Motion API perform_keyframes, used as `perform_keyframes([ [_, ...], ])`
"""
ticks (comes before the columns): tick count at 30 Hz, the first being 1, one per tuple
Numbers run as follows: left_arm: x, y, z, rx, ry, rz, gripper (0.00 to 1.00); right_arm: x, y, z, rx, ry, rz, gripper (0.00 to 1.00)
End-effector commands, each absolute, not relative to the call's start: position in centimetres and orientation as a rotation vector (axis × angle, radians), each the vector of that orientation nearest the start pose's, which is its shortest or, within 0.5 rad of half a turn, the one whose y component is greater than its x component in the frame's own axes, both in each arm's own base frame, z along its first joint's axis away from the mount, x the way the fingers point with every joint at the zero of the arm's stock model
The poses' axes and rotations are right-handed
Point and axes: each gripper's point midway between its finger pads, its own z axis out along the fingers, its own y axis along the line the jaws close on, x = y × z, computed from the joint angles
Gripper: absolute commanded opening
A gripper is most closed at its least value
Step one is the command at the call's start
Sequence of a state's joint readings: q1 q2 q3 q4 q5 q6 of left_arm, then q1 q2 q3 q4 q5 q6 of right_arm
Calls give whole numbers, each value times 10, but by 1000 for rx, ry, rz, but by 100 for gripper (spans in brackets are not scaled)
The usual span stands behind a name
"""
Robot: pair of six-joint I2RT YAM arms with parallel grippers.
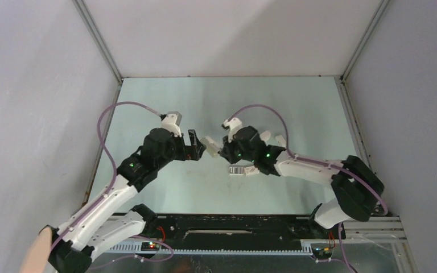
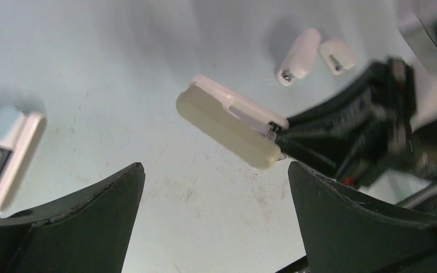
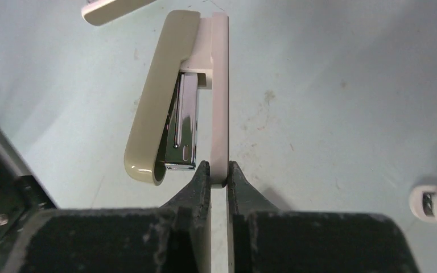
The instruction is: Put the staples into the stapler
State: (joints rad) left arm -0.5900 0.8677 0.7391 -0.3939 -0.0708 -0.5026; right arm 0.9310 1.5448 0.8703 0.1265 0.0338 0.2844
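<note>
**Right claw** [image 3: 219,168]: we log it closed on the near end of the stapler's white base plate, at bottom centre of its wrist view. The fingers pinch that plate alone.

**Stapler** [image 3: 202,85]: we record it held on edge, running up the frame from the fingers. The cream top arm is on the left and the white base on the right, with the chrome magazine showing between them. The arm stands away from the base at the near end and meets it at the far end.

**Left claw** [image 2: 215,168]: we list it spread wide, gripping nothing, with a black finger in each lower corner of its view. The stapler sits mid-frame above the gap and touches neither finger.

**Staples** [image 1: 237,170]: we note a small grey striped block lying flat on the table [image 1: 296,108]. In the top view it is just below and right of the right claw, apart from the stapler, and held by neither claw.

**White piece** [image 1: 252,170]: it lies just beside the block's right end, and we cannot tell what it is.
</note>
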Motion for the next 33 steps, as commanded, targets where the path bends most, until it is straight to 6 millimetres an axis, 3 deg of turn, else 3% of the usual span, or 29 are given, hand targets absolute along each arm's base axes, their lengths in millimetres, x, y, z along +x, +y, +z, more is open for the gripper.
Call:
perform_keyframes([
  [1, 231, -187, 239, 426, 1954, -538, 99, 236, 339, 148, -640, 2163, 948, 0],
  [7, 210, -224, 268, 879, 1685, -430, 94, 219, 316, 176, -587, 2228, 1183, 0],
  [15, 192, -265, 259, 1370, 1363, -229, 97, 202, 296, 195, -579, 2250, 1309, 0],
  [23, 194, -290, 249, 1525, 1245, -115, 93, 192, 298, 196, -598, 2268, 1340, 0],
  [29, 189, -299, 236, 1608, 1260, -138, 65, 188, 300, 200, -609, 2255, 1350, 0],
  [33, 186, -304, 233, 1621, 1252, -151, 57, 187, 302, 203, -604, 2252, 1375, 0],
])
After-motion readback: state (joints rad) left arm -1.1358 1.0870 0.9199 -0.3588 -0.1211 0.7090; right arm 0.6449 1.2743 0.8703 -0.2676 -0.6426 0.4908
